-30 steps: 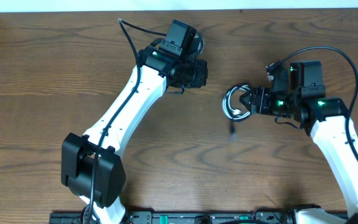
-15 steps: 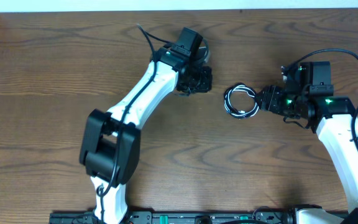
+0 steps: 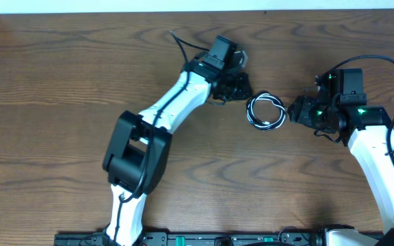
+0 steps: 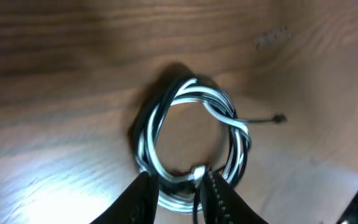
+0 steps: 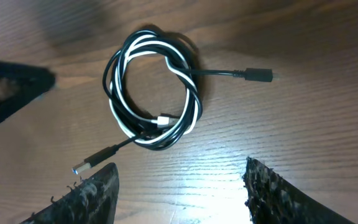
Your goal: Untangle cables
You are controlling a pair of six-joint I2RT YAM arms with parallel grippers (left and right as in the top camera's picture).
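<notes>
Black-and-white cables [image 3: 265, 111] loose betw. L gripper [image 3: 245, 90] and R gripper [image 3: 292, 109], both apart.

Your left arm [image 3: 176, 102] stretches out long, the left gripper [image 3: 241, 87] only slightly parted. Your right arm [image 3: 373, 160] bends inward, the right gripper [image 3: 297, 110] spread wide, facing it.

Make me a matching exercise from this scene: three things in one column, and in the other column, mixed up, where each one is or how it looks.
Column one:
1. cables
2. left gripper
3. right gripper

Column two:
A. just right of the cables, jaws wide apart
B. up and left of the cables, jaws narrowly apart
C. black and white, wound together into one ring

Pairs: 1-C, 2-B, 3-A
</notes>
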